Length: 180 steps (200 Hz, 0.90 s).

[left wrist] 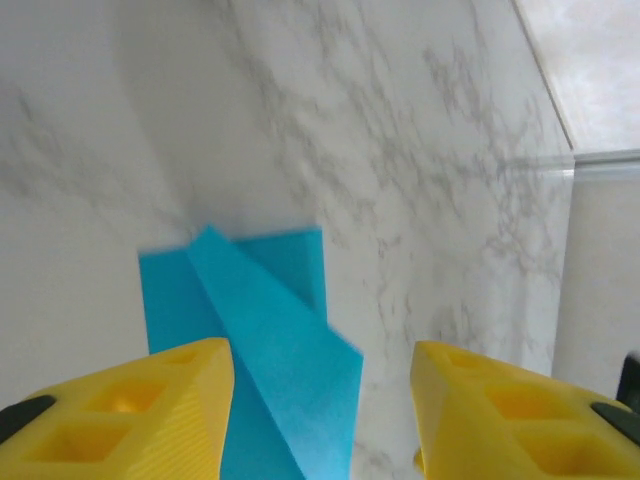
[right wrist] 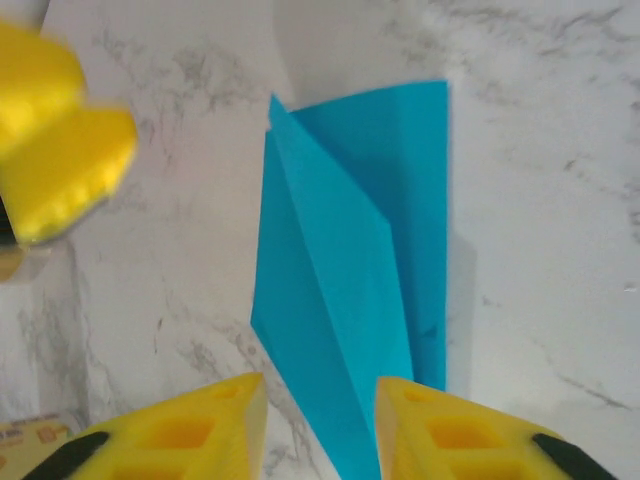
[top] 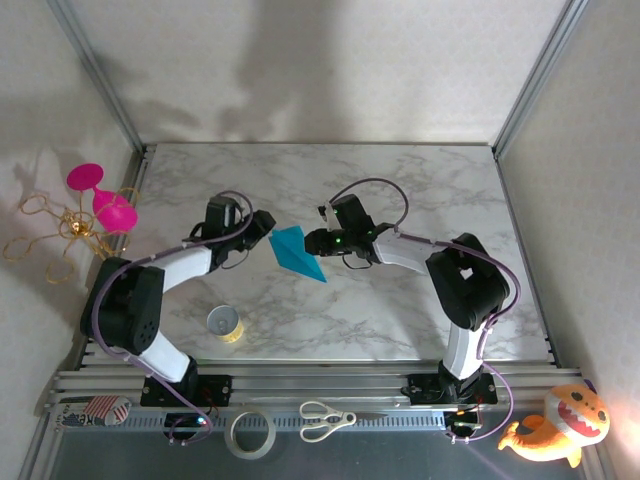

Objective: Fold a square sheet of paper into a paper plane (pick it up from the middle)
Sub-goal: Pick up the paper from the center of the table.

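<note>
The paper plane (top: 298, 254) is a teal-blue folded dart lying on the marble table (top: 400, 190) between my two grippers, its point toward the near right. My left gripper (top: 262, 228) stands at its wide end. In the left wrist view the yellow fingers (left wrist: 150, 420) are spread wide, the left gripper (left wrist: 320, 410) is open and the folded paper (left wrist: 270, 340) lies loose between them. My right gripper (top: 312, 240) is at the plane's right side. It (right wrist: 320, 430) is open around the paper's ridge (right wrist: 350, 260), with a gap on the left.
A small yellow can stands near the left arm's base. Scissors (top: 325, 420) and a tape ring (top: 251, 435) lie on the front rail. A plush toy (top: 560, 425) is at the near right, pink objects (top: 100, 195) outside the left frame post.
</note>
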### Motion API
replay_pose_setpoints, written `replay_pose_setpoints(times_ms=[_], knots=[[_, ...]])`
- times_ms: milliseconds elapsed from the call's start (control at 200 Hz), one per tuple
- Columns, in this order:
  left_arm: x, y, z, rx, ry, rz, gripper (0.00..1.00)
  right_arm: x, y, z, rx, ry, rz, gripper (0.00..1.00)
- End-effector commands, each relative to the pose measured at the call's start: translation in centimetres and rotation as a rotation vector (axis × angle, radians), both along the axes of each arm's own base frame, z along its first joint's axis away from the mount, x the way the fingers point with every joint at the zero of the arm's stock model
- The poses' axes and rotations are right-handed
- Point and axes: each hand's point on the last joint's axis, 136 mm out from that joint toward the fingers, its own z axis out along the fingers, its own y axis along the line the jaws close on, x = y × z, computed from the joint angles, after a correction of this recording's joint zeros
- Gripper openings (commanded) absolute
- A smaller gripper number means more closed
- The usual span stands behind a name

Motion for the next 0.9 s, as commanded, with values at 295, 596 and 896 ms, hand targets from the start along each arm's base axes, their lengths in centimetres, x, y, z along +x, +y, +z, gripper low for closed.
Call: replay_pose_setpoints(times_ms=[295, 596, 896], knots=[[-1.8, -1.6, -1.0, -0.125, 0.016, 0.038, 0.58, 3.7, 1.3, -2.2, -0.009, 0.003, 0.021, 0.37], [-1.9, -1.3, -1.1, -0.123, 0.016, 0.054, 0.62, 3.5, 2.7, -3.1, 0.062, 0.058, 0.096, 0.28], [-2.1, -0.8, 0.2, -0.131, -0.020, 0.049, 0.63, 3.2, 3.3, -1.7, 0.133, 0.040, 0.141, 0.04]])
